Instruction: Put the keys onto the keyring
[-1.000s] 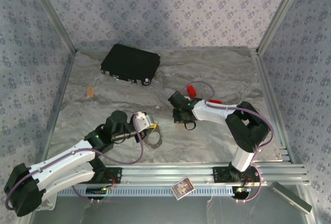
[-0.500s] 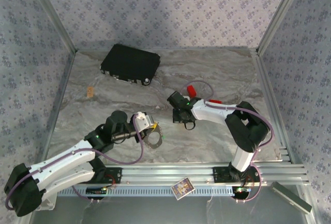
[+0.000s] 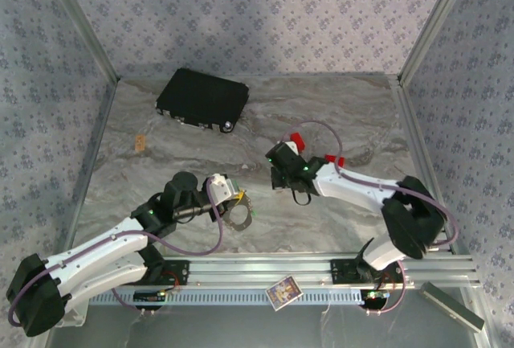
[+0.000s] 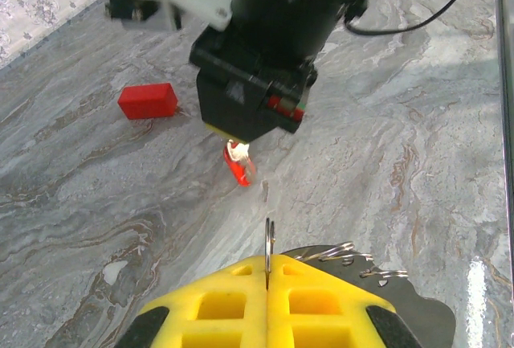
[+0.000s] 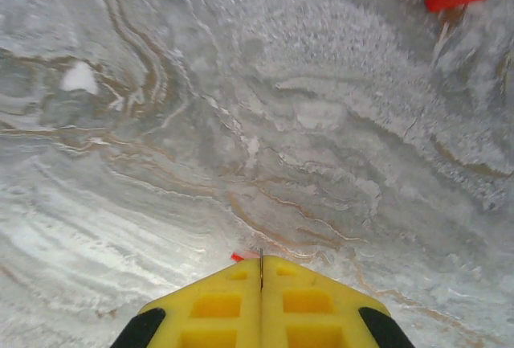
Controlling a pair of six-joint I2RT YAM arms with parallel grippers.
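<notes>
My left gripper [image 4: 267,262] is shut on the keyring [image 4: 269,242], a thin metal ring standing edge-on between the yellow fingertips, with silvery chain loops [image 4: 353,251] trailing to its right. From above, the keyring [image 3: 239,216] is a pale loop at the left gripper [image 3: 234,201]. Straight ahead of the ring, my right gripper [image 4: 238,141] points down, shut on the red key [image 4: 238,168], which hangs just above the marble. In the right wrist view, a thin metal sliver and a red tip [image 5: 238,257] show at the closed right gripper [image 5: 260,260]. The two grippers are a short gap apart.
One plain red block lies behind the right gripper; one red block [image 4: 148,100] lies right of it. A black case [image 3: 202,99] sits at the back left. A small card [image 3: 283,292] rests on the front rail. Metal frame posts and walls border the table.
The right gripper has shut on the red key. Its arm has swung its elbow out to the right and the gripper has risen slightly. The left arm is still.
</notes>
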